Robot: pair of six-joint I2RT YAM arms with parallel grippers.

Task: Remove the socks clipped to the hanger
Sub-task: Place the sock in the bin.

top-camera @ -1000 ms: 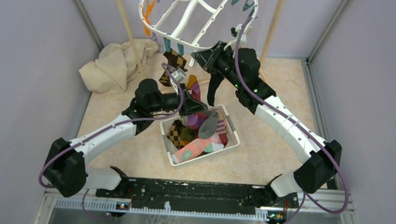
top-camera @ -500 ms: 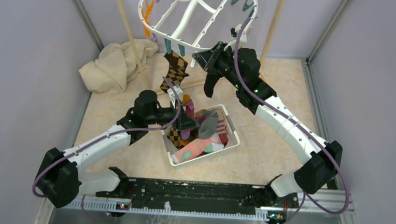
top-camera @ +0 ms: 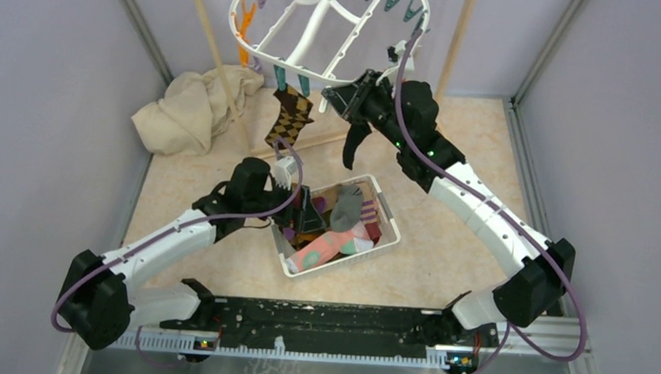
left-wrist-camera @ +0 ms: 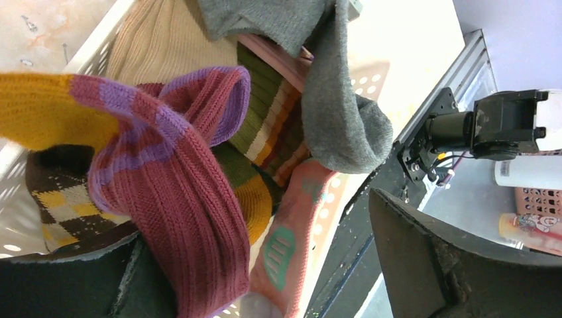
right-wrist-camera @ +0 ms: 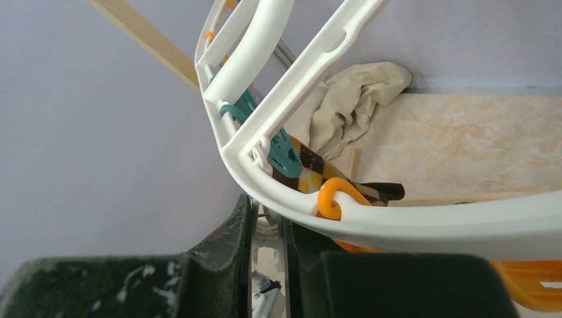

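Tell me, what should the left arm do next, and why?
Probably lift the left tool out of the basket toward the hanger: its jaws stand open, the maroon sock lies released there, and an argyle sock hangs clipped.

— How many socks (top-camera: 335,232) lie in the basket (top-camera: 388,235)?
— At least six. They are heaped over one another, so I can't fix the exact number.
— And above the basket?
— Two: one argyle sock (top-camera: 290,115) and one dark sock (top-camera: 353,147), both under the one hanger (top-camera: 293,63).
— Pegs?
— Too many are hidden for me to count.
— Anything else?
— Beyond the basket are two wooden poles (top-camera: 210,49), and one beige cloth (top-camera: 189,109) beyond it on my left side. There are my own two pincers as well: the left pincer (top-camera: 306,213) and the right pincer (top-camera: 337,96).
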